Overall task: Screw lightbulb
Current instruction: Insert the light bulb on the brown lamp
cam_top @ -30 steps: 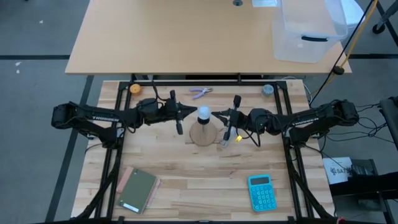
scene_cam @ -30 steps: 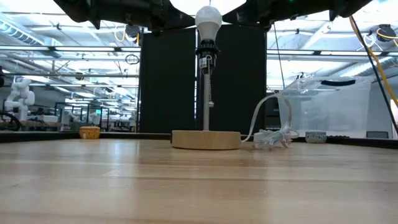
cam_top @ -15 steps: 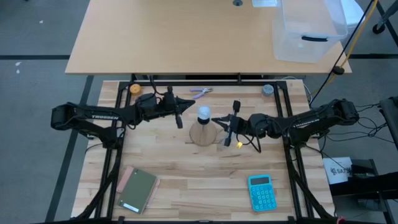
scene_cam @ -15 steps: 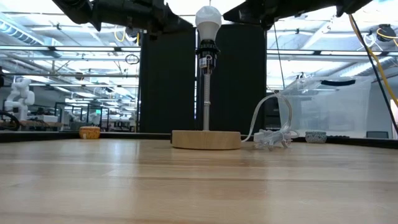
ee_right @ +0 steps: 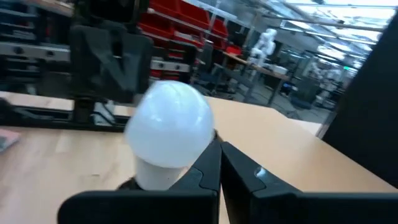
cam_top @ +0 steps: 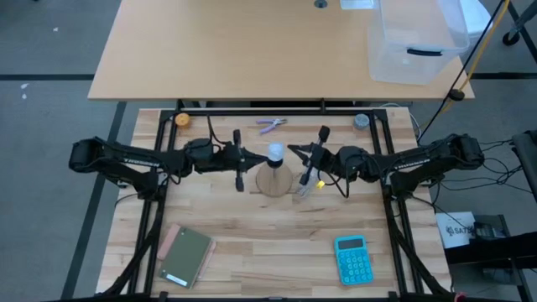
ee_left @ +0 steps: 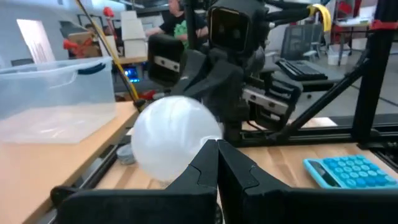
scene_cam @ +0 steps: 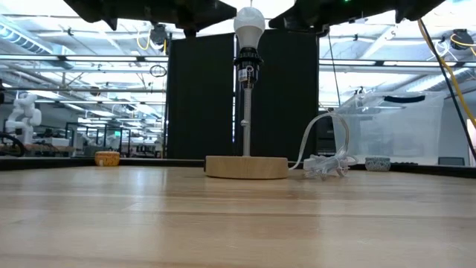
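The whitish lightbulb (cam_top: pixel 274 153) sits upright in the black socket (scene_cam: pixel 247 63) of a lamp stand, on a thin rod over a round wooden base (cam_top: pixel 273 180) at the table's middle. It also shows in the low view (scene_cam: pixel 249 22). My left gripper (cam_top: pixel 252 158) is shut, just left of the bulb at bulb height, with the bulb right beyond its fingertips in the left wrist view (ee_left: pixel 171 143). My right gripper (cam_top: pixel 292 152) is shut, just right of the bulb, which also shows in the right wrist view (ee_right: pixel 171 130). A small gap shows on each side.
The lamp's white cord lies bundled (scene_cam: pixel 323 164) right of the base. A blue calculator (cam_top: pixel 352 258) lies near right and a green notebook (cam_top: pixel 186 254) near left. Pliers (cam_top: pixel 270 125) lie at the far edge. A clear bin (cam_top: pixel 415 42) stands on the table behind.
My left gripper swung toward the far edge and came back, ending a little closer to the near edge. My right gripper dipped toward the near edge and returned. The bulb and stand have stayed still.
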Action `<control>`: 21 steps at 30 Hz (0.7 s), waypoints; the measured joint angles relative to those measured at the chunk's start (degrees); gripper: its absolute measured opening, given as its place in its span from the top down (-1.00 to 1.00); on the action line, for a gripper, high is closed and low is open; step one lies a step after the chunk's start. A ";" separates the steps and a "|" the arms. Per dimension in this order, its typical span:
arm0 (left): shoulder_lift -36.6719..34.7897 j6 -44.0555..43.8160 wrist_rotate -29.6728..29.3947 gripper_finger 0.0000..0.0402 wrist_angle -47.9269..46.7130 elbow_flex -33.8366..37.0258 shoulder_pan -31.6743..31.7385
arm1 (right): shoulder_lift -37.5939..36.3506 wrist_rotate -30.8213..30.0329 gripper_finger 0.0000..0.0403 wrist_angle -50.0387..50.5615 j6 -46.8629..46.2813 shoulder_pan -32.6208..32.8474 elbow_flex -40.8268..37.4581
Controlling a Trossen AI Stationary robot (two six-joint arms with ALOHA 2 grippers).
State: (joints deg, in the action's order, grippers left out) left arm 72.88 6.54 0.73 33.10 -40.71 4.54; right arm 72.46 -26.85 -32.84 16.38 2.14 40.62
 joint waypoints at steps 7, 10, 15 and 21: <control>1.53 -0.21 -2.70 1.00 0.39 0.00 0.77 | -0.02 3.22 1.00 0.04 -0.10 -0.17 0.00; 1.53 -0.28 -2.82 1.00 0.39 0.00 1.37 | -0.02 4.49 1.00 0.04 -0.22 -0.16 0.00; 1.51 -0.52 -3.22 1.00 0.14 0.00 2.20 | 1.07 5.85 1.00 -0.76 -0.24 -0.20 0.02; 1.55 -1.98 -3.36 1.00 -1.55 0.00 4.20 | 3.91 10.65 1.00 0.22 -1.01 0.11 -0.03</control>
State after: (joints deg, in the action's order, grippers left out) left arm 74.43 4.56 -2.62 31.55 -40.71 8.74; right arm 76.37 -16.19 -32.62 15.38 2.25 40.59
